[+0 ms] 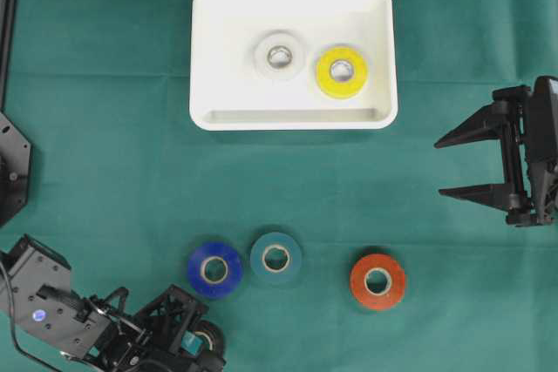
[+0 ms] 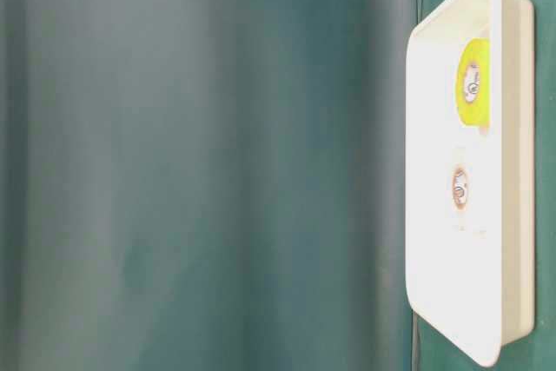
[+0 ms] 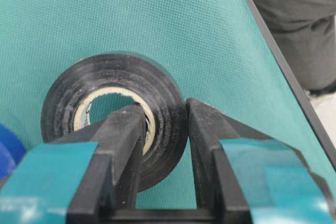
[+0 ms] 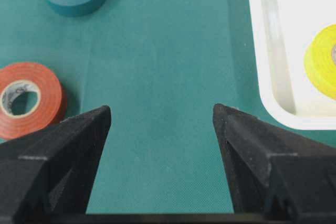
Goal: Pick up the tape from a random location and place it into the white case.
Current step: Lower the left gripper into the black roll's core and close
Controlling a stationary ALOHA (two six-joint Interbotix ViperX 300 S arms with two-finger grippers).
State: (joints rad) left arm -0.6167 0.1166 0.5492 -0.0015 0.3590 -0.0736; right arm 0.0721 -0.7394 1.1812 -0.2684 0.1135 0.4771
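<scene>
Green cloth covers the worktop (image 1: 105,128). At the lower left of the overhead view, the left gripper (image 3: 165,145) has its fingers pinched on the wall of a black tape roll (image 3: 113,82), one finger inside the core, close to the worktop's bottom edge. Just above it lie a blue roll (image 1: 214,269) and, to the right, a teal roll (image 1: 276,258), nearly touching, then an orange-red roll (image 1: 377,281) apart. Bare cloth separates them from the white case (image 1: 209,93) at upper centre, holding a white roll (image 1: 279,57) and a yellow roll (image 1: 341,71). At the right edge, the right gripper (image 1: 449,165) has fingers spread, holding nothing.
</scene>
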